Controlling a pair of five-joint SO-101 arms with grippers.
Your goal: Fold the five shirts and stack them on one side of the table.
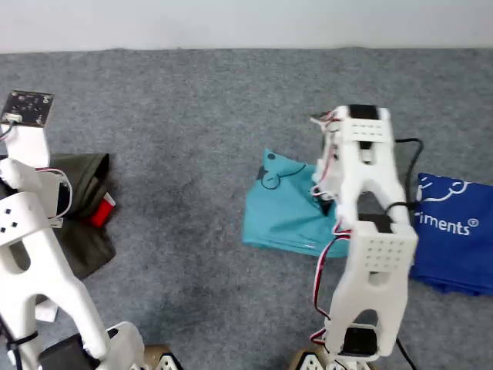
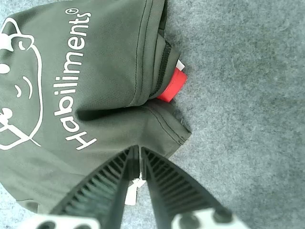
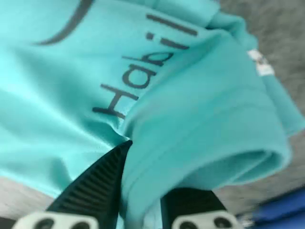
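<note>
Olive shirt (image 1: 92, 243) lies well to the left of the teal shirt (image 1: 281, 212), with a wide stretch of grey table (image 1: 192, 116) between them. A red piece (image 1: 101, 210) pokes out from the olive shirt's edge on the side facing the teal shirt. The left wrist view adds what the high view cannot give. There the olive shirt (image 2: 109, 62) is folded over itself with its stitched hems layered, and the red piece (image 2: 172, 86) is tucked under the fold. The left gripper (image 2: 139, 150) holds its tips well above the fabric near a hem corner, jaws drawn together to a thin slit (a small white scrap shows behind the slit; no cloth is pinched).

The teal shirt sits crumpled about mid-table, partly under the right arm. In the right wrist view the right gripper (image 3: 152, 171) has a rolled fold of the teal shirt (image 3: 181, 95) between its jaws, which are parted only by that cloth's thickness.

The blue shirt (image 1: 454, 247) lies near the teal shirt's right side, with the arm covering the gap between them. Beyond the teal shirt, the table's far edge meets a pale wall.
</note>
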